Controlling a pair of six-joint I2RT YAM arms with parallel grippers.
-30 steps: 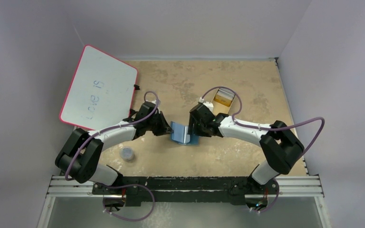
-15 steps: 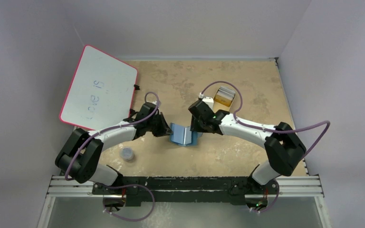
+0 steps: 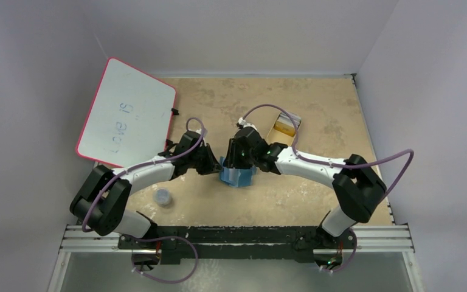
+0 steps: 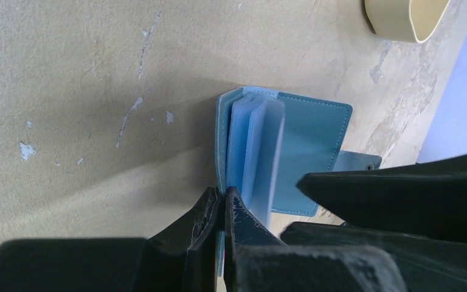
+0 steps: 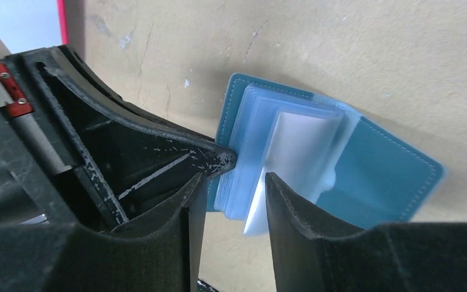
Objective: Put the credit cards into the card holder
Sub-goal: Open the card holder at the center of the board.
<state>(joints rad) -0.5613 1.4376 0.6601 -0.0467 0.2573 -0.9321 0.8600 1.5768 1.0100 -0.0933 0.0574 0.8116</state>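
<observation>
The blue card holder [image 3: 238, 176] lies open in the middle of the table, its clear pockets fanned up. My left gripper [image 3: 215, 165] is shut on its left cover, as the left wrist view [image 4: 223, 198] shows on the card holder [image 4: 309, 137]. My right gripper [image 3: 237, 160] hovers over the holder, open. In the right wrist view [image 5: 234, 193] its jaws straddle the edge of the clear pockets [image 5: 292, 152] and hold no card. The credit cards [image 3: 285, 128], orange-yellow, lie in the beige tray [image 3: 275, 124] behind the right arm.
A pink-rimmed whiteboard [image 3: 127, 112] leans at the back left. A small round cap [image 3: 163, 196] sits near the left arm's base. The beige tray [image 4: 404, 18] shows at the top right of the left wrist view. The two grippers are very close together.
My right gripper has swung left from the holder's right side to over its pockets, uncovering more of the tray. My left gripper has kept its grip and place.
</observation>
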